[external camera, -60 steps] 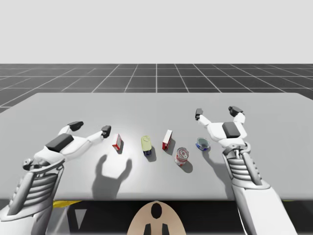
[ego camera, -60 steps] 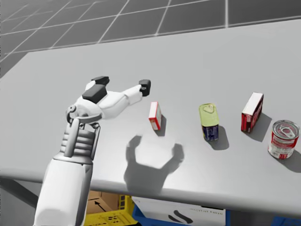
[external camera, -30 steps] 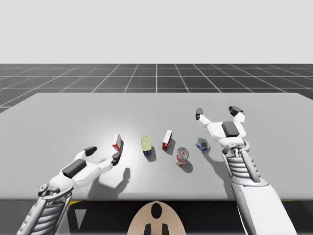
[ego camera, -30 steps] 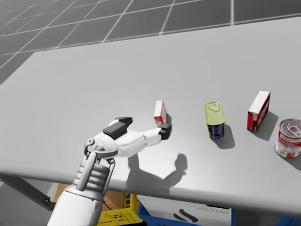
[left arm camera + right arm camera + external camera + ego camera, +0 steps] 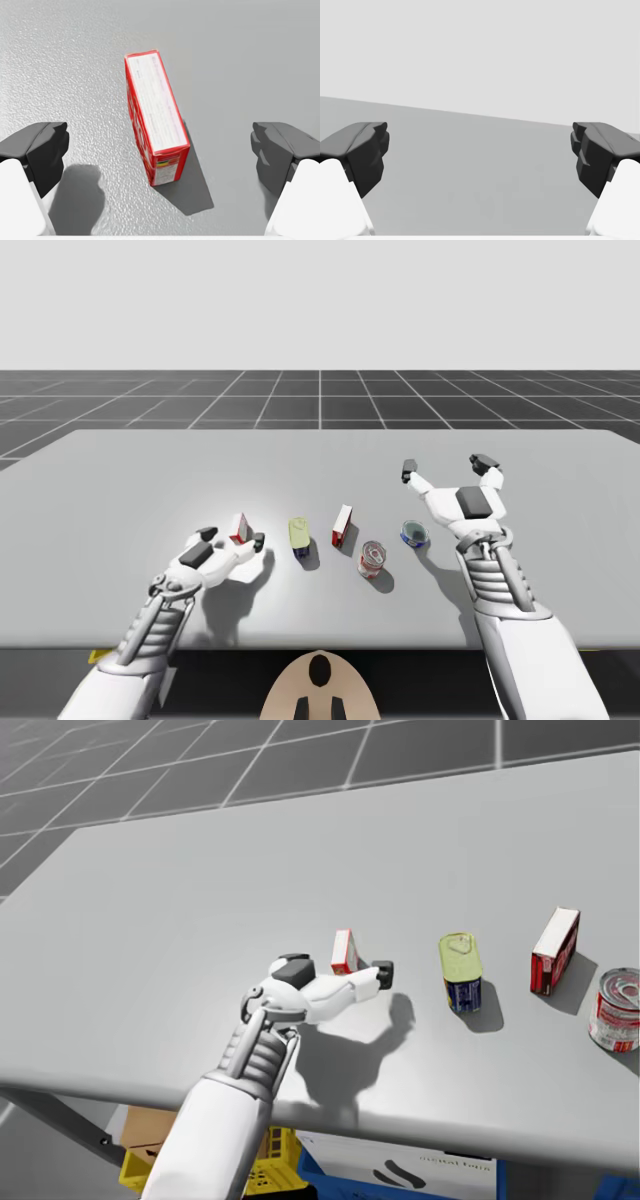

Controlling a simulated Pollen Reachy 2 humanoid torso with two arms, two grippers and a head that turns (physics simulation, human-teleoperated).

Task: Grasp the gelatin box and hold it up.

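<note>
Left claw (image 5: pixel 160 150) moved astride gelatin box (image 5: pixel 154 112), wide open, untouching

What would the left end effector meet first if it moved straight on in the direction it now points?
Most likely the red gelatin box, which stands ahead of the left end effector, between its open fingers. The fingers themselves seem to pass on either side and would then reach the table.

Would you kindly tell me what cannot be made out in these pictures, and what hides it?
Head view: the foot of the small red box is hidden behind my left arm.
Head view: the red and white can is cut off by the right edge.
Head view: the yellow crate under the table is mostly hidden by tabletop and arm.
High view: the blue can is too small for detail.
</note>
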